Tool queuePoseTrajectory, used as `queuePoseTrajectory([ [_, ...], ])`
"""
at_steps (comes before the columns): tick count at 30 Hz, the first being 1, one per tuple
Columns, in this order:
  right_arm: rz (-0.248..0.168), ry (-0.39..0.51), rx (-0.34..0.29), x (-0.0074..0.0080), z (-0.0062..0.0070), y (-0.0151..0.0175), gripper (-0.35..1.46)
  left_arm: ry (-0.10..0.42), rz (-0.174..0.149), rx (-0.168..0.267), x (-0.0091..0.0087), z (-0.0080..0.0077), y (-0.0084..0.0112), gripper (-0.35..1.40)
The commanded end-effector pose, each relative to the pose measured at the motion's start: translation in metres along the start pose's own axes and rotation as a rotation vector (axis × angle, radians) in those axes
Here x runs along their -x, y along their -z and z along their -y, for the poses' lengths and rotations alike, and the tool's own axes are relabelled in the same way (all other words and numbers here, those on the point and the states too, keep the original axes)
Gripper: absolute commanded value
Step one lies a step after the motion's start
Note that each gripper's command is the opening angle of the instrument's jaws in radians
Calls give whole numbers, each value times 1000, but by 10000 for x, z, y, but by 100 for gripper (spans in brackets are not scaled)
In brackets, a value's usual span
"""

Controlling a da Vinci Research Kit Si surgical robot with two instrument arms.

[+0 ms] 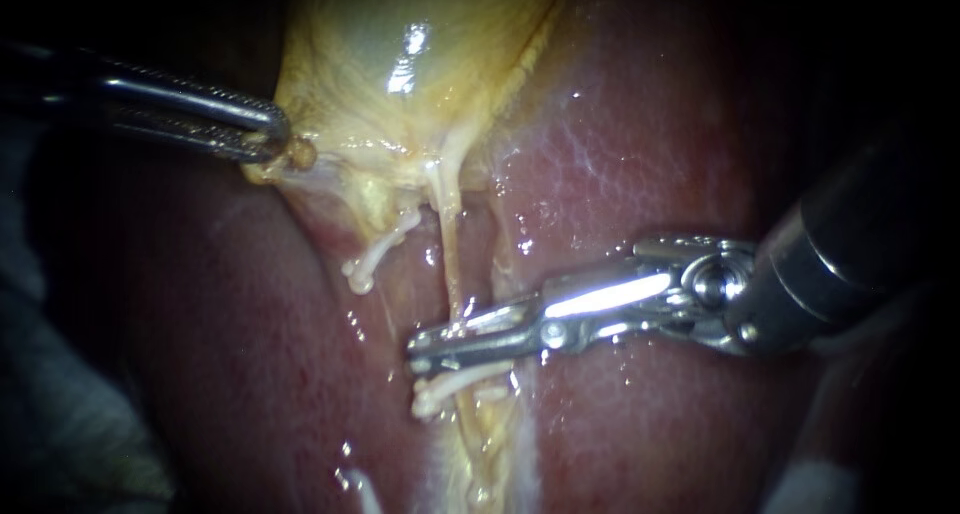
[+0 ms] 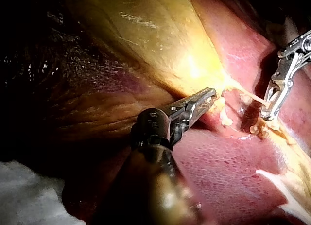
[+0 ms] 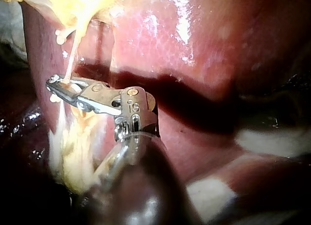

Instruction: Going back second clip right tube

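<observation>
Right instrument (image 1: pixel 418 352): nearest; thick dark shaft in from the right, bright steel hinge, two slim jaws lying across the tissue.
Its jaws: narrowly parted, a slim gap showing to the tips; nothing clamped.
Right tube (image 1: pixel 450 254): thin, pale yellow, glistening strand running down from the gallbladder, passing between those parted jaws. Whether a second clip sits on it I cannot tell; the jaws cover that stretch.
Lower clip (image 1: pixel 445 386): short whitish bar just under the jaws, across the tube.
Upper clip (image 1: pixel 372 259): like it, fastened on the yellow tissue.
Liver (image 1: pixel 640 144): wet, dark red, finely mottled bed under everything.
Gallbladder (image 1: pixel 400 44): yellow, slick, tented into a fold.
Left instrument (image 1: pixel 275 139): farthest; ridged jaws clamped on the gallbladder's edge.
Gauze (image 2: pixel 29 186): white, fibrous, at the margin.
</observation>
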Motion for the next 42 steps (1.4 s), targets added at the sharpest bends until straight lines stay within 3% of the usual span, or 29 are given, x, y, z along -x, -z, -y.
queuePoseTrajectory([
  [1, 2, 15, 2, 2, -2, 0, -35, 0, 0, 0, 0, 0, 0, -35],
  [2, 3, 28, 2, 4, -3, -2, -30, 0, 0, 0, 0, 0, 0, -35],
  [3, 7, 66, 3, 6, -5, -4, -13, 0, 0, 0, 0, 0, 0, -35],
  [5, 3, 155, 21, 12, -13, -10, 13, 0, 0, 0, 0, 0, 0, -35],
  [7, 0, 174, 31, 17, -27, -17, 34, 0, 0, 0, 0, 0, 0, -35],
  [12, -1, 268, 53, 26, -52, -19, 44, 0, 0, 0, 0, 0, 0, -35],
  [18, -33, 361, 108, 22, -56, -9, 46, 0, 0, 1, 0, 1, 0, -35],
  [26, -38, 508, 152, 29, -42, 13, 46, -1, 1, 2, 0, 1, 2, -35],
  [31, -12, 652, 147, 28, -23, 44, 48, -1, 1, 3, 1, 2, 3, -35],
  [38, -6, 768, 176, 19, 9, 89, 49, -1, 1, 3, 1, 2, 3, -35],
  [40, 10, 785, 198, 15, 20, 100, 49, -1, 1, 3, 1, 2, 3, -35],
  [42, 54, 795, 225, 11, 30, 109, 50, -1, 1, 3, 1, 2, 3, -35],
])
